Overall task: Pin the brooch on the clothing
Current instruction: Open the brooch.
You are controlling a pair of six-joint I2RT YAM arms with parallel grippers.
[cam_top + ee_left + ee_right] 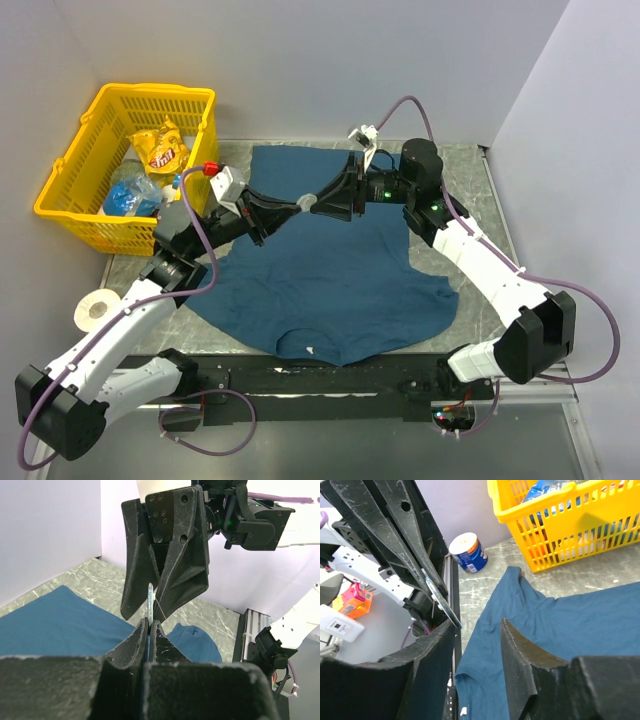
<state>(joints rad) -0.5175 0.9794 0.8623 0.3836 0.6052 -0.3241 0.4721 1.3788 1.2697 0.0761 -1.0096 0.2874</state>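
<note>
L gripper (150,626) is clamped tight on the brooch (150,597), held edge-on so most of the silver disc sticks out past its fingertips. R gripper (477,625) sits nose-to-nose w/ it, jaws roughly half apart and straddling that disc. Can't tell if either pad touches it yet. Both hang mid-air over the far half of the clothing (330,280), which is spread on the table (470,165). So the brooch is above the shirt, not on it.

Risks, imo:
1) Most of the disc is exposed, but R may pinch only the rim and flick it out.
2) If L lets go before R has a firm bite, the brooch drops into the fabric or rolls away.
3) 2 sets of fingertips this close could collide and knock the grip askew.
</note>
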